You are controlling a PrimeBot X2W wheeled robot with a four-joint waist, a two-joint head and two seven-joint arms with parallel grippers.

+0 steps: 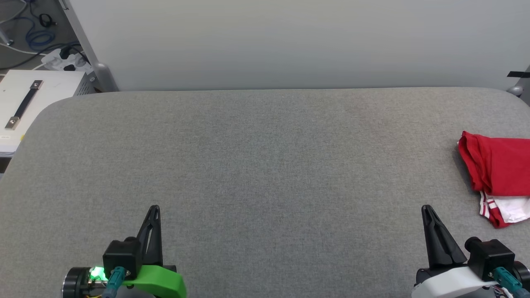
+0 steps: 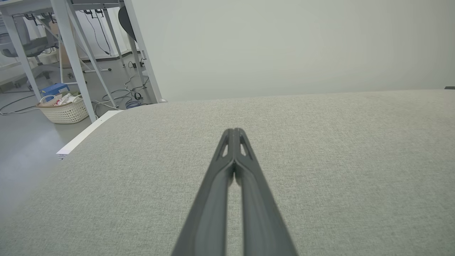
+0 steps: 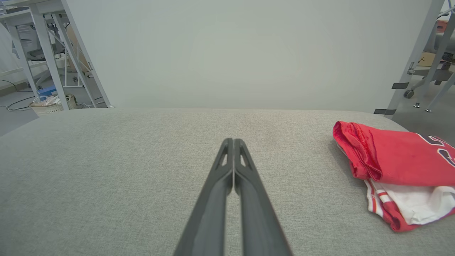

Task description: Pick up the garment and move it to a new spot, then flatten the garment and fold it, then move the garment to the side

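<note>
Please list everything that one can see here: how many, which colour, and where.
shirt: one, red with white sleeve and striped trim, loosely folded at the table's right edge
table: one, grey cloth top, before the robot
wall: one, pale grey, behind the table
box: one, white with black handle, by the table's far left corner
power strip: one, white, on the floor behind the box
basket: one, cream, on the floor left of the table
left gripper: one, black on green mount, lower left, fingers shut, empty
right gripper: one, black on white mount, lower right, fingers shut, empty
</note>
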